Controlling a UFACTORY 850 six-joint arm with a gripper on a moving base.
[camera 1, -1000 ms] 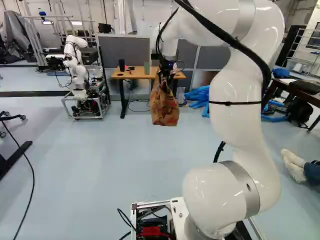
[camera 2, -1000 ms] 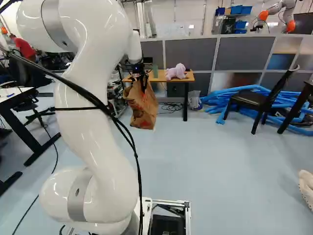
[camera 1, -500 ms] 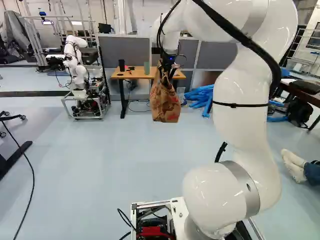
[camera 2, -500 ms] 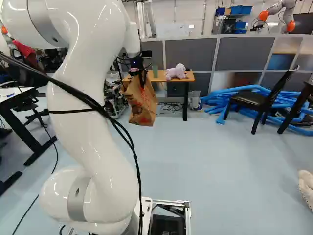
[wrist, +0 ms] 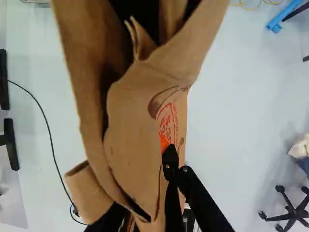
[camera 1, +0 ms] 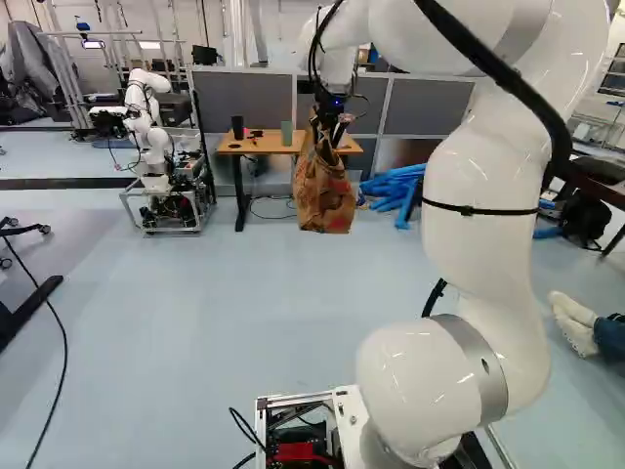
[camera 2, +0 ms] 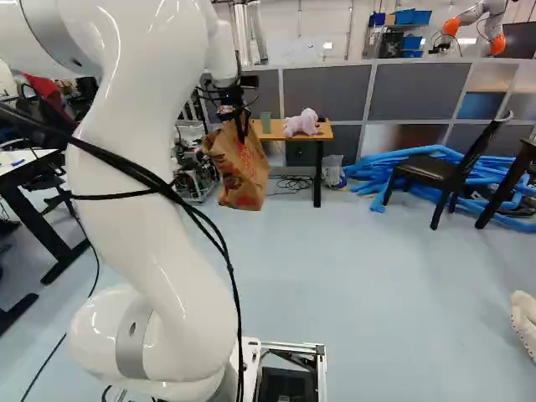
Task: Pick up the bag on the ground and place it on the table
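The gripper is clamped on the brown paper bag, which hangs from it, upper edge pinched and body below. In the wrist view the paper stretches ahead of the gripper, folded and creased, with red print facing outward; one black finger with its orange pad presses on that printed side, while the other is mostly hidden by paper. The table stands beyond the gripper, so the bag is in front of it, not on it. Past the gripper, on the tabletop, are a black cup, a green cup and a pink plush toy. Blue tubes lie on the floor beyond and right of the gripper; another robot stands beyond it to the left.
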